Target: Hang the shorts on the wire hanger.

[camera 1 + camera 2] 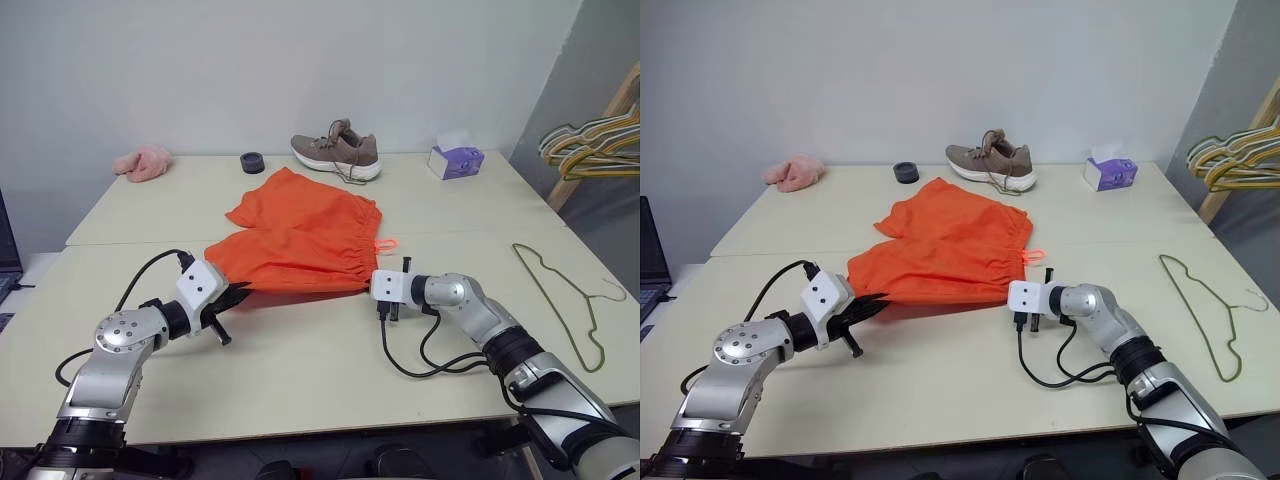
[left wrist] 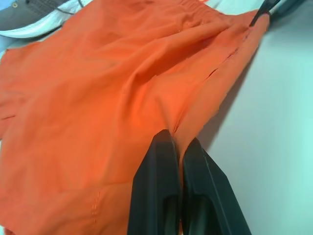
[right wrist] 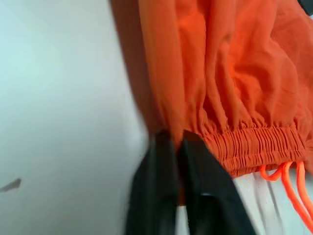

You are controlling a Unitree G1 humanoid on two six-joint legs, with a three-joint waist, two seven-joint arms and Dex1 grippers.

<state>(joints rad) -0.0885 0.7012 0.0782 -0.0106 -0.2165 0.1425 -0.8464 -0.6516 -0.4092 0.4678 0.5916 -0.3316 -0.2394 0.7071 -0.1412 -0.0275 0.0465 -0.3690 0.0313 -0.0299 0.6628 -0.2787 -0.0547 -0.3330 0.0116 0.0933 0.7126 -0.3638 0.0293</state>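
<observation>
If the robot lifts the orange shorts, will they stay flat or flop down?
Probably flop: the shorts already wrinkle and sag between the left gripper and right gripper. They look thin and likely light. The middle would probably droop.

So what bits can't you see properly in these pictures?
- The shorts: their near edge is lifted, and the table beneath is shadowed.
- Right gripper: blurred in the right wrist view.
- Coloured hangers: cut off by the picture edge.
- Tissue box: its print is too small to read.
</observation>
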